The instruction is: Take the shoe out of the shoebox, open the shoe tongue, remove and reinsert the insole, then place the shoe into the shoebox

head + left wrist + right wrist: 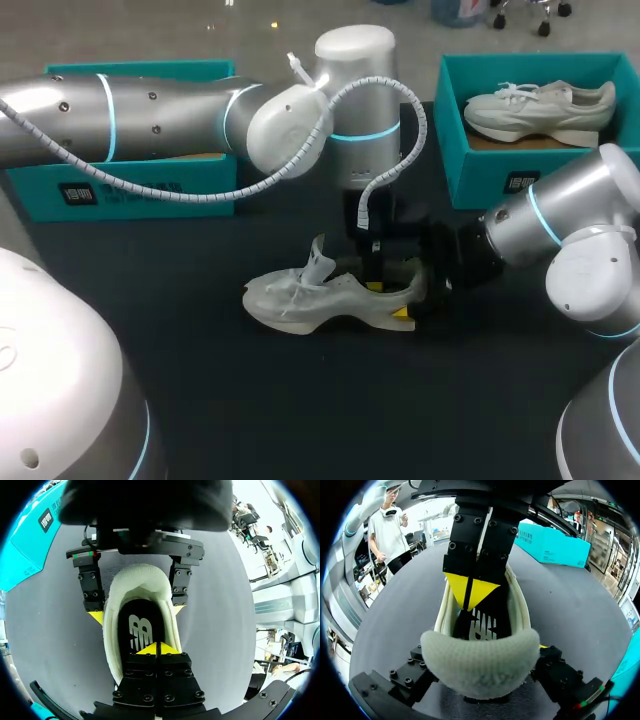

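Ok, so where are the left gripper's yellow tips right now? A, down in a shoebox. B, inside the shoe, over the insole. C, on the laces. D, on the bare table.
B: the left gripper has its yellow tips pressed together inside the white shoe, right over the black insole, and the shoe lies on the table, outside both boxes.

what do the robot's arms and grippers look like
Both the left arm and right arm are smooth silver tubes with glowing light-blue rings and white rounded joint caps. A white spiral-wrapped cable loops along the left arm. The left gripper and right gripper are black bolted blocks; their fingers end in bright yellow triangular tips.
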Controlling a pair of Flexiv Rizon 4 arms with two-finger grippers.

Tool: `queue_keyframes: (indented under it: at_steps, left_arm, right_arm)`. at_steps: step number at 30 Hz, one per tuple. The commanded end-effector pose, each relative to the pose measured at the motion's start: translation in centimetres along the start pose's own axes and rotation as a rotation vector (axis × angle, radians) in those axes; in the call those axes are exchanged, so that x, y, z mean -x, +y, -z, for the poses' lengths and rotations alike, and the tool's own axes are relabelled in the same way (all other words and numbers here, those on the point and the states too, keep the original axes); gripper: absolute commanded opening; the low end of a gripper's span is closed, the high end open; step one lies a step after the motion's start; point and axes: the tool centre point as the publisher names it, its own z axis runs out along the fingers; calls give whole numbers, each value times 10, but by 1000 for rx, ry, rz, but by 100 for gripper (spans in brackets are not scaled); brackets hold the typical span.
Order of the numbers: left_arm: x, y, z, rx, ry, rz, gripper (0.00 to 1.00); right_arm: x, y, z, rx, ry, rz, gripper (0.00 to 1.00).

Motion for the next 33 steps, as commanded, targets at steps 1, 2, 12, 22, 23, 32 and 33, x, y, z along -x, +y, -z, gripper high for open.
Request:
queue_keyframes:
  at_steps: [1,2,12,22,23,32,33]
  left_arm:
    - [1,5,-11,-15,16,-6,0]
    - [2,6,-14,-15,17,-6,0]
    - [-5,5,-28,-12,48,-42,0]
    - [-2,6,-39,9,55,-53,35]
    - [-1,7,-40,12,54,-52,33]
    - [-3,14,-33,-30,4,-32,31]
    - [-4,14,-32,-35,-4,-30,33]
  right_arm:
    - [-1,-3,-3,-2,-3,0,0]
    - [-1,-3,-3,-2,-3,0,0]
    - [-1,-3,-3,-2,-3,0,0]
    - [-1,-3,-3,-2,-3,0,0]
    - [-1,-3,-3,-2,-3,0,0]
    - [-1,-3,-3,-2,-3,0,0]
    - [-1,-3,-3,-2,-3,0,0]
